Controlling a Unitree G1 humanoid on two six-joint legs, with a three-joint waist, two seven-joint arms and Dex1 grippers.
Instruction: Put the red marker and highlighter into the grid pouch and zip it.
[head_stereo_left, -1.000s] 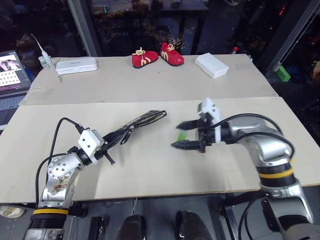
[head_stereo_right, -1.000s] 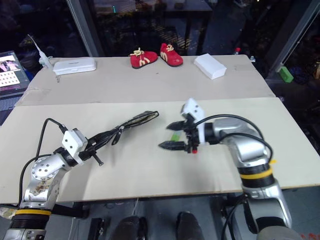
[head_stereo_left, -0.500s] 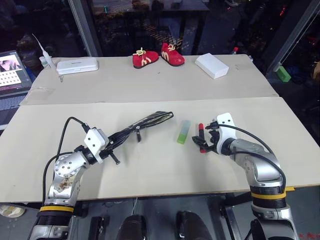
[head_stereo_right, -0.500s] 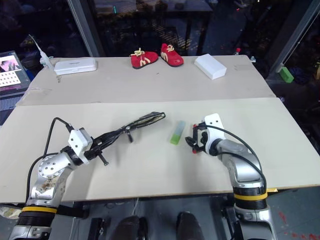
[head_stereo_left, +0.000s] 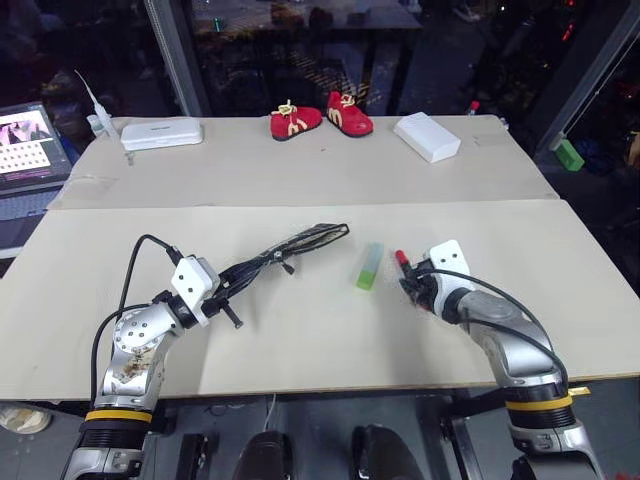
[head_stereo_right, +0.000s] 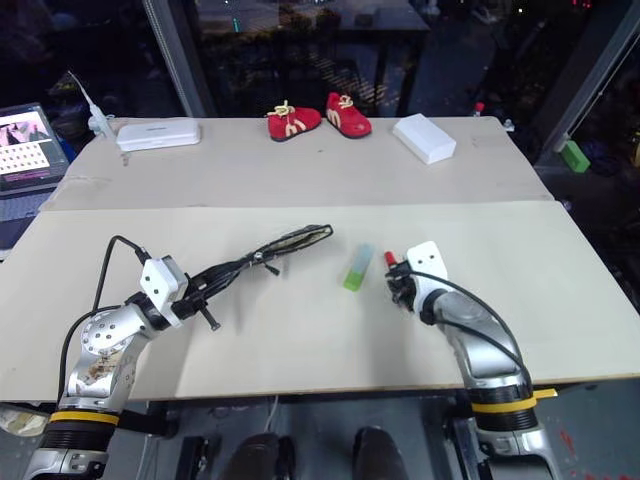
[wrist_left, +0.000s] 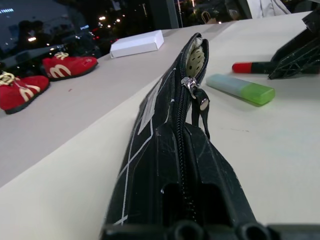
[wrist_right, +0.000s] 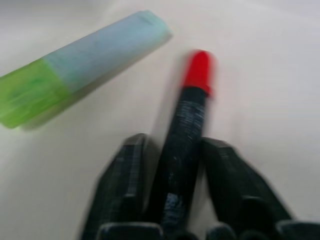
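Nothing is inside the flat black fabric grid pouch (head_stereo_left: 300, 243) yet. The left end effector (head_stereo_left: 232, 287) is clamped on its near end, holding it edge-up with the zipper mouth open. The chunky translucent green highlighter (head_stereo_left: 369, 265) lies loose on the pale desk (head_stereo_left: 300, 350) at the pouch's four o'clock. At the highlighter's three o'clock, the right end effector (wrist_right: 172, 172) is closing its fingers around the slim red marker (wrist_right: 187, 115), which looks to be resting on the desk. Both insertions and zipping remain.

2 head eyes look down over the table (head_stereo_left: 300, 340) (wrist cameras close).
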